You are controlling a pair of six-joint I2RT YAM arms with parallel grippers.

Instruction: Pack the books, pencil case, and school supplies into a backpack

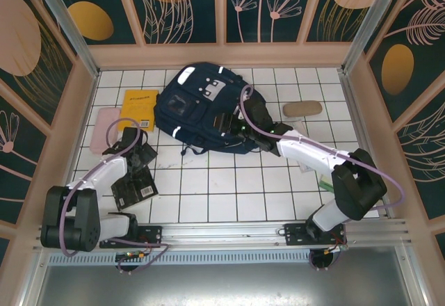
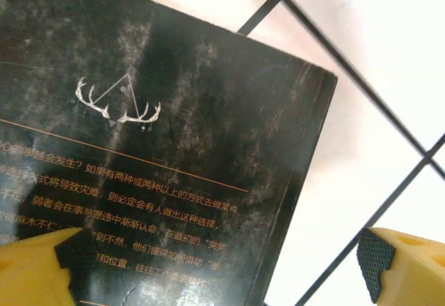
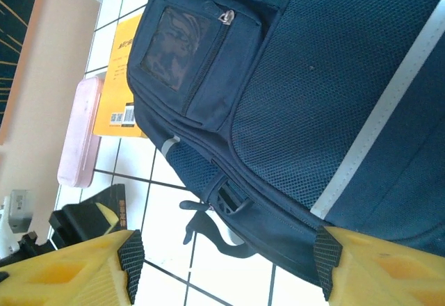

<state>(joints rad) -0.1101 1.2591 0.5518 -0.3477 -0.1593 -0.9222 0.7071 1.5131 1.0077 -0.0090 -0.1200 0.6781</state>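
The navy backpack (image 1: pixel 201 108) lies flat mid-table, its mesh panel and white stripe close up in the right wrist view (image 3: pixel 313 97). My right gripper (image 1: pixel 240 131) (image 3: pixel 228 261) hangs open over the backpack's lower edge, a dark strap loop between its pads, nothing held. A blackish book (image 1: pixel 133 188) with orange print (image 2: pixel 160 160) lies on the tiles. My left gripper (image 1: pixel 138 154) (image 2: pixel 226 261) stands wide open just above that book, whose right edge falls between the fingers. Left of the backpack lie a yellow book (image 1: pixel 137 109) (image 3: pixel 119 62) and a pink case (image 1: pixel 104 129) (image 3: pixel 80 135). A tan pouch (image 1: pixel 302 108) lies to the backpack's right.
Wooden-framed walls (image 1: pixel 83 90) close in the white tiled table (image 1: pixel 229 188) on three sides. A metal rail (image 1: pixel 229 233) with both arm bases runs along the near edge. Bare tiles lie between the two arms in front of the backpack.
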